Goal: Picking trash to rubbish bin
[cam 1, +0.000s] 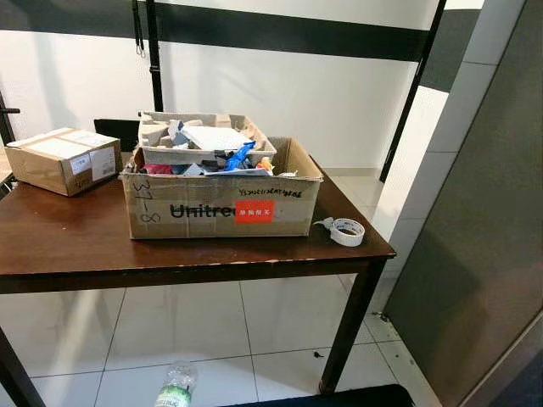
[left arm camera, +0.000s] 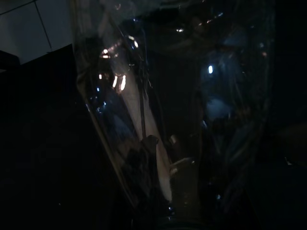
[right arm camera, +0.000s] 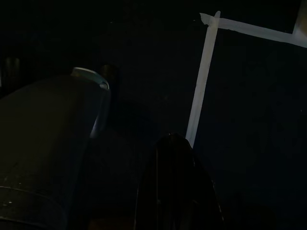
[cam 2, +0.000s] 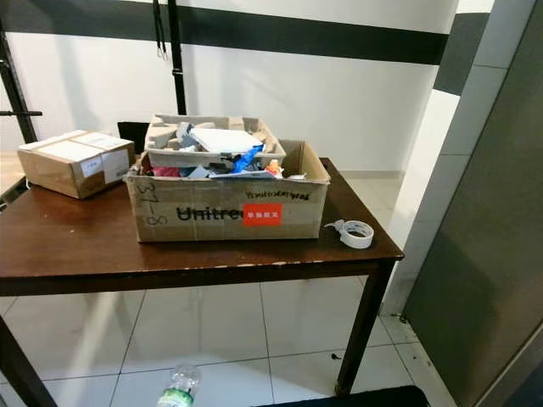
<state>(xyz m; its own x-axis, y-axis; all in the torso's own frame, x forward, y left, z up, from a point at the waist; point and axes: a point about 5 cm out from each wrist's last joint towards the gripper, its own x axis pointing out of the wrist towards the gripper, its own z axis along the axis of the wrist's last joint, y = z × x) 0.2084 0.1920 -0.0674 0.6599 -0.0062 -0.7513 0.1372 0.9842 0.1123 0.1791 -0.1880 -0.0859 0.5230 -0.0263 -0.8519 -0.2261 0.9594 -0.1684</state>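
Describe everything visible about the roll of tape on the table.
The roll of tape is a white ring with a hollow core, lying flat near the right front corner of the dark wooden table. A short loose end trails from its left side toward the big open Unitree cardboard box, which stands apart from it. It touches only the tabletop. Its material looks like paper or masking tape, though that is hard to confirm.

Dark wooden table (cam 1: 76, 246), white tiled floor (cam 1: 195, 326), black-striped wall (cam 1: 280, 32).
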